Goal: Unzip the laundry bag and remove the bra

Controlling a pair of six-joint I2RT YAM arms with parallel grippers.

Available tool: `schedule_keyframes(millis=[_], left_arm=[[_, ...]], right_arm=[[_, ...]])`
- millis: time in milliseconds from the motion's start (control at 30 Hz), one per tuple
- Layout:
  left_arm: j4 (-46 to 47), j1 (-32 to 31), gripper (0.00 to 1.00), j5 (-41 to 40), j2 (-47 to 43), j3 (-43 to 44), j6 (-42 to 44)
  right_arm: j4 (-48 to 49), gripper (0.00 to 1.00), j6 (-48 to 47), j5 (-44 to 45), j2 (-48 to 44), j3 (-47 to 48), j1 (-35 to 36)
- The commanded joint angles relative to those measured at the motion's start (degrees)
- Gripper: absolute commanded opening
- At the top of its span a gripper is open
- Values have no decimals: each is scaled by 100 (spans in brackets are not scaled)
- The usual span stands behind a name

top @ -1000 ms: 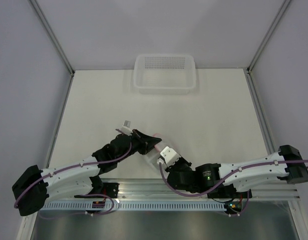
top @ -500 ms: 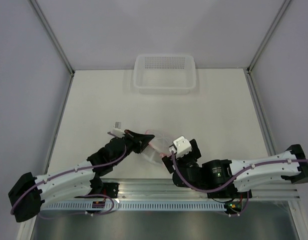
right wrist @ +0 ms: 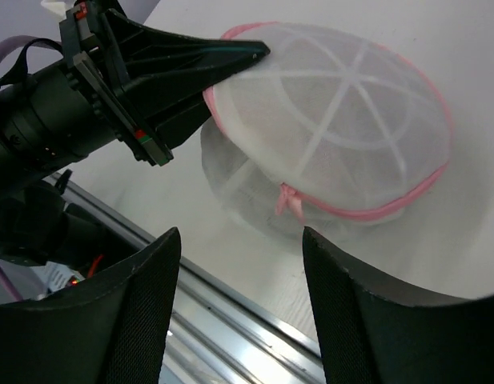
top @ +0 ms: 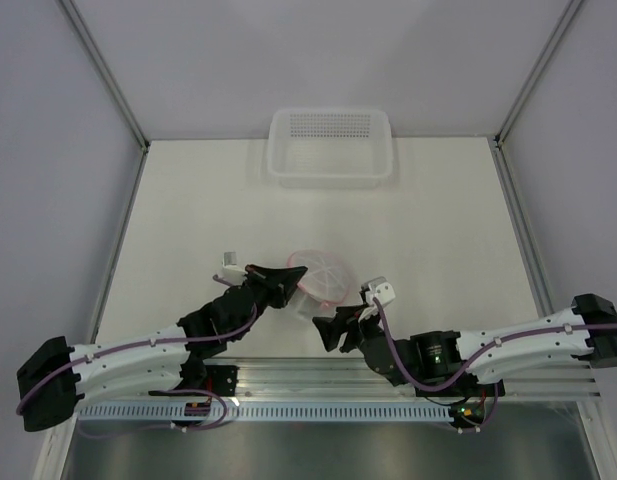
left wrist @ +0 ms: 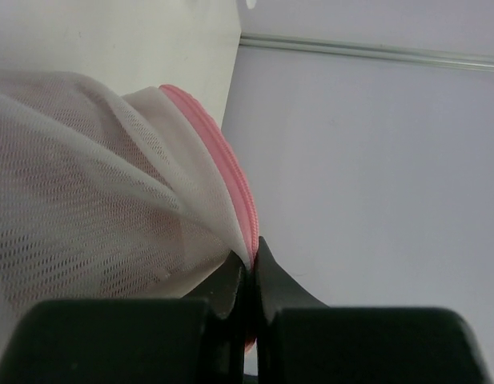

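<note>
The laundry bag (top: 325, 279), a white mesh dome with pink zipper trim, sits near the table's front edge. My left gripper (top: 299, 272) is shut on the bag's pink trim (left wrist: 224, 164) at its left edge, and its dark fingertips (right wrist: 251, 51) pinch the rim in the right wrist view. A small pink zipper pull (right wrist: 290, 201) hangs at the bag's near side (right wrist: 335, 128). My right gripper (right wrist: 240, 232) stands open just short of the bag, nothing between its fingers; from above it (top: 333, 327) is below the bag. The bra is hidden.
A clear plastic basket (top: 330, 150) stands at the back middle of the table. The metal rail (right wrist: 230, 320) along the near edge runs right under my right fingers. Grey walls close in both sides.
My right gripper has opened, let go of the bag and risen a little. The left gripper has stayed shut on the trim, and the bag now shows as a dome.
</note>
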Motion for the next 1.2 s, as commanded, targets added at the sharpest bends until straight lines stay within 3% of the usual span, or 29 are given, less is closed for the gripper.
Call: schedule_keyframes(millis=[0, 100, 567, 833, 1033, 1167], left_arm=[[354, -139, 2, -601, -22, -62, -632], [275, -209, 2, -680, -180, -80, -615], [600, -420, 2, -601, 22, -220, -808], [740, -446, 2, -838, 22, -212, -650], [1443, -394, 2, -1322, 329, -230, -115], [2118, 115, 2, -613, 985, -133, 553]], right_arm=[[1611, 66, 707, -248, 166, -345, -10], [2173, 56, 1068, -293, 237, -758, -28], [4257, 51, 1096, -380, 728, -1498, -546], [3827, 55, 1060, -802, 852, -1287, -845], [3161, 58, 955, -602, 756, -1208, -845], [2447, 59, 920, -249, 484, -1137, -837]])
